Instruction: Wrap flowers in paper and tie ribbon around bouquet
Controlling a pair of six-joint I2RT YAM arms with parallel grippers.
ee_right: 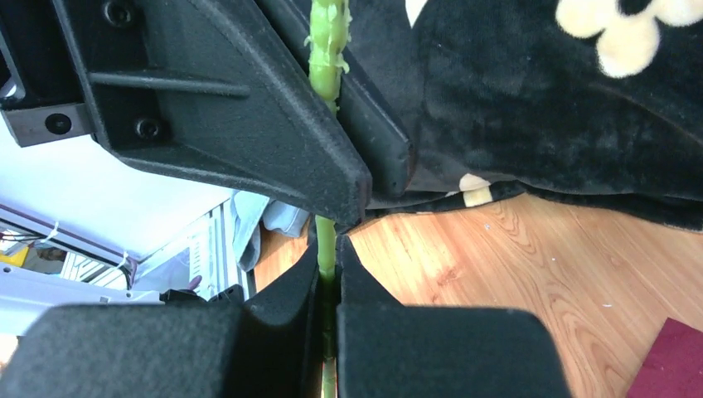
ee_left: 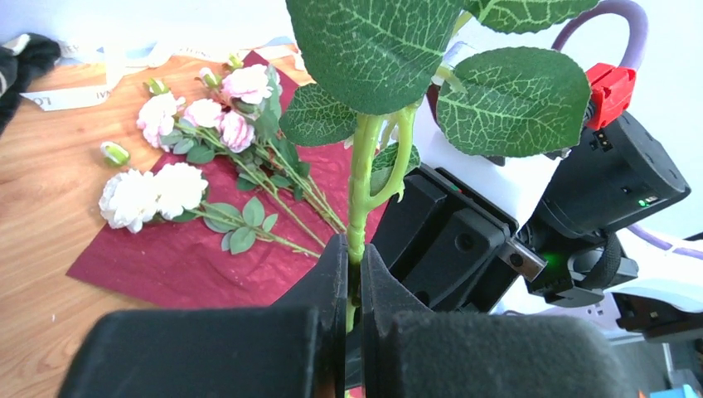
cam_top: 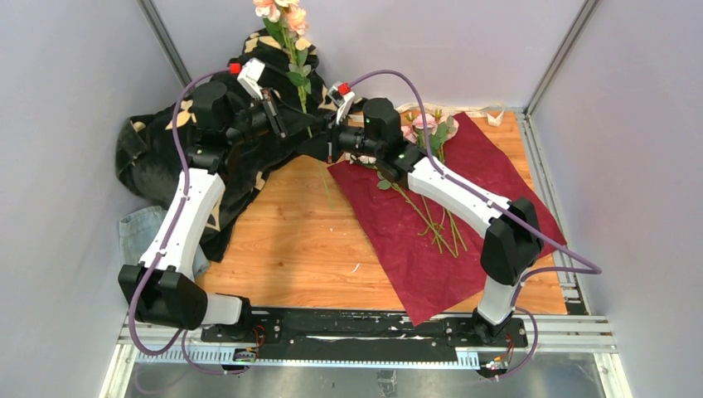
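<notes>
A tall flower stem [ee_left: 356, 211] with big green leaves [ee_left: 377, 46] and pink-peach blooms [cam_top: 280, 12] stands upright over the table's back left. My left gripper [ee_left: 354, 253] is shut on this stem. Just below it, my right gripper [ee_right: 328, 253] is shut on the same stem [ee_right: 327, 50]. In the top view the two grippers, left [cam_top: 297, 123] and right [cam_top: 325, 143], meet at the paper's far left corner. The maroon paper [cam_top: 452, 240] lies flat on the right. More flowers [cam_top: 424, 126], pink and cream, lie on it with stems [cam_top: 438, 222] pointing toward me. The cream ribbon [cam_top: 452, 109] lies behind the paper.
A black flower-print blanket [cam_top: 157, 153] is heaped at the back left, reaching under the grippers. Blue denim cloth [cam_top: 137, 232] lies beside the left arm. White blooms [ee_left: 151, 195] and a loose bud [ee_left: 114, 152] rest near the paper's edge. Walls close in left, back and right.
</notes>
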